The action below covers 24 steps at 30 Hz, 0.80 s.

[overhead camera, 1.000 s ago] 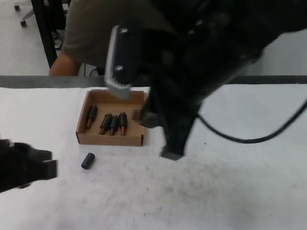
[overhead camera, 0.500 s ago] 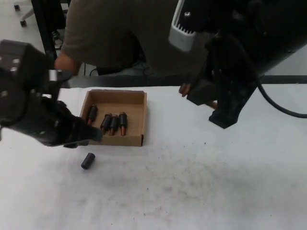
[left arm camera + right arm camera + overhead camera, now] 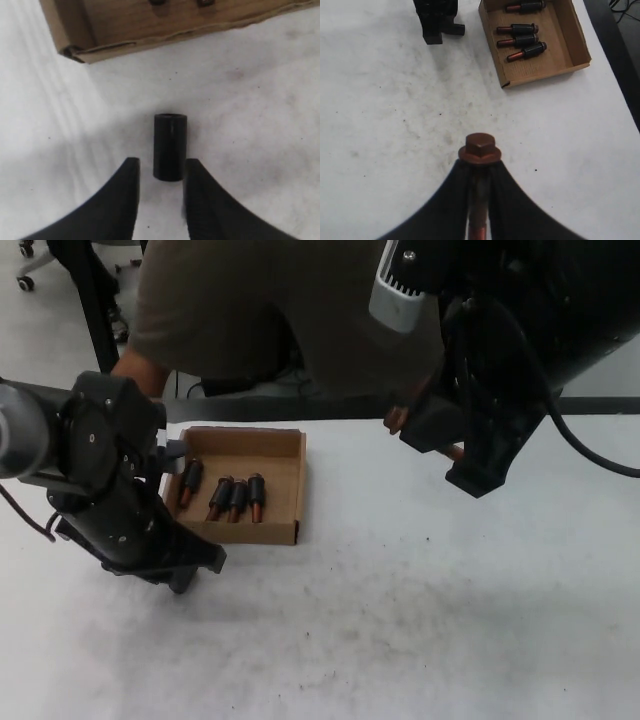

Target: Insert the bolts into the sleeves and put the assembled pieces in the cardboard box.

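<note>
Left hand (image 3: pixel 161 169): we see it low over the table (image 3: pixel 420 620), just in front of the cardboard box's near corner. Its fingers are spread, with nothing clamped.
Sleeve (image 3: pixel 170 146): a black one lies on its side on the table, just outside the box. One end sits between the left hand's fingertips. We cannot tell whether either finger touches it.
Cardboard box (image 3: pixel 236 532): it rests on the table toward the far left, open at the top.
Assembled pieces (image 3: pixel 228 498): we count four lying side by side inside the box, each a black sleeve with copper showing at an end.
Right hand (image 3: pixel 479 176): raised above the table, well to the right of the box, fingers clenched on a bolt.
Bolt (image 3: pixel 480 148): copper-coloured, its shank pinched between the right hand's fingers, its hex head just past the fingertips.
</note>
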Motion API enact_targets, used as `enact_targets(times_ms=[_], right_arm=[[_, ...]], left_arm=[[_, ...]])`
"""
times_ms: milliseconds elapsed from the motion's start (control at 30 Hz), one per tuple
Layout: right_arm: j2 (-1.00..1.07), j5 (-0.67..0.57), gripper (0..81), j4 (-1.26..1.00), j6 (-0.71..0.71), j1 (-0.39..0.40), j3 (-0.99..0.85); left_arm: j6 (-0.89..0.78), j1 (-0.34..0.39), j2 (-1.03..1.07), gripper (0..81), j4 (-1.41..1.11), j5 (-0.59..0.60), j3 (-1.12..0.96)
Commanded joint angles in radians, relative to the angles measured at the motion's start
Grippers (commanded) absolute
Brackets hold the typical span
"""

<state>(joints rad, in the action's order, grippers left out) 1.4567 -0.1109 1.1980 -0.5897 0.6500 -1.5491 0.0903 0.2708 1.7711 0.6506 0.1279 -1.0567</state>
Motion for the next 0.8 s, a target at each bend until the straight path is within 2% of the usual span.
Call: enact_targets(times_ms=[0,433,767], right_arm=[[-0.015,-0.015,0.3,0.001,0.008,-0.005,-0.008],[-0.015,-0.015,0.3,0.001,0.008,-0.005,-0.008],[-0.015,-0.015,0.3,0.001,0.008,-0.005,-0.008]], left_arm=[[0.013,0.001,0.000,29.4,-0.008,-0.015,-0.013],[0.061,0.003,0.000,29.4,-0.034,0.003,-0.013],[0.069,0.065,0.029,29.4,-0.045,-0.017,-0.011]])
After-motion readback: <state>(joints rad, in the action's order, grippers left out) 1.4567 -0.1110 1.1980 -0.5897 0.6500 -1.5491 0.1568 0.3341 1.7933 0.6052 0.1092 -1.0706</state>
